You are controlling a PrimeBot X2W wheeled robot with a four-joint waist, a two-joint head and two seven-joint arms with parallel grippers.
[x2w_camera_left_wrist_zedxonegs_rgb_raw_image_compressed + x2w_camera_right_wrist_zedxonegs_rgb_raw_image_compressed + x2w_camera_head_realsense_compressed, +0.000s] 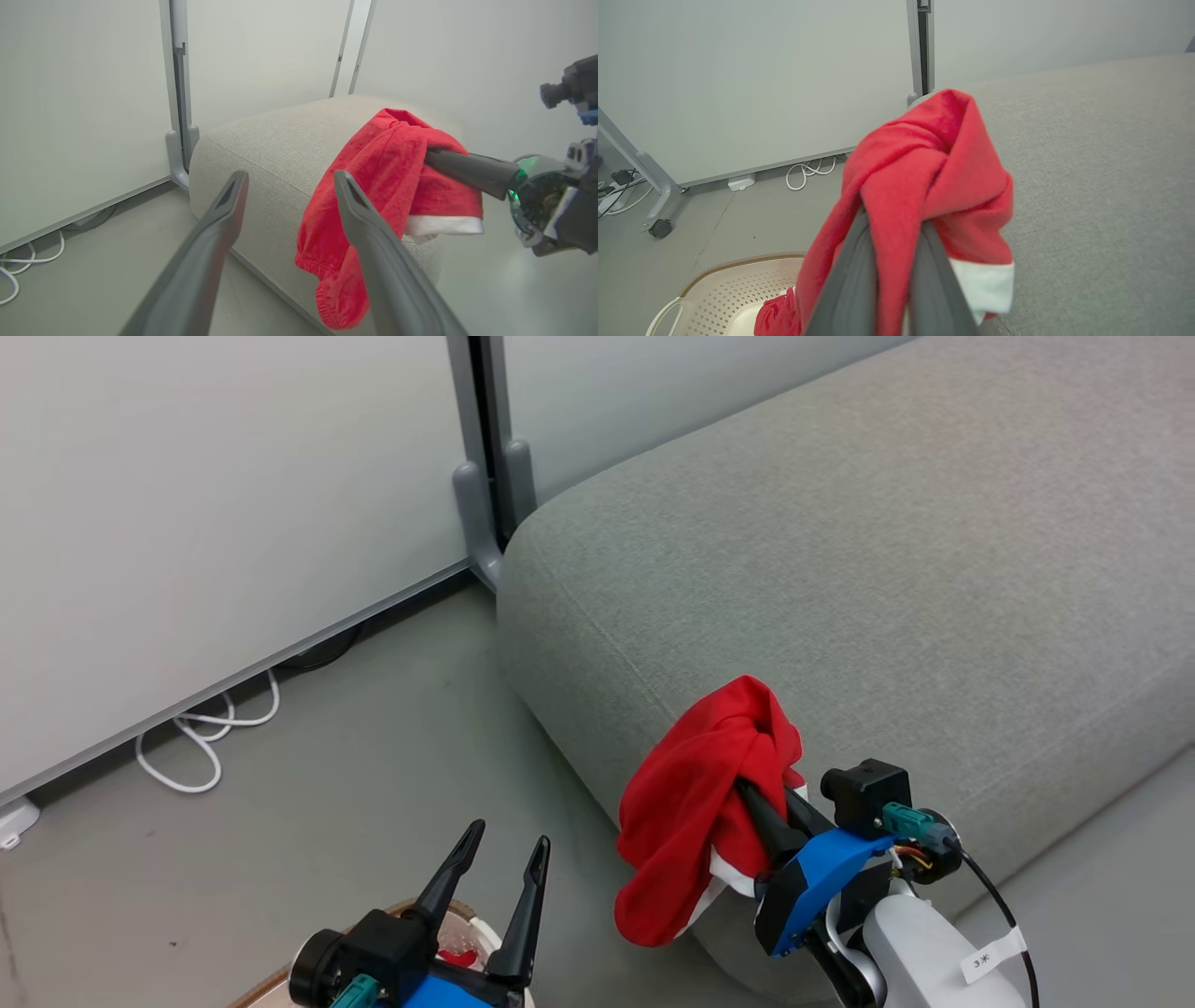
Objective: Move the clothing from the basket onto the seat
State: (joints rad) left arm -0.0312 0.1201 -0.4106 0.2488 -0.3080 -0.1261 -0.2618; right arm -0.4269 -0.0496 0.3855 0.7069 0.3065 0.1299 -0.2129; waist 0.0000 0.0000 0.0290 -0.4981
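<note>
grey seat, bunched red clothing over hidden tips of right gripper

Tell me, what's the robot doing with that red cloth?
The robot is moving laundry from a basket to the couch. Its right gripper has its jaws shut on a red garment with white trim, holding it bunched up by the couch's near edge; it isn't laid down yet. The left gripper is open and empty, hovering over the basket, where another red piece lies.
</note>
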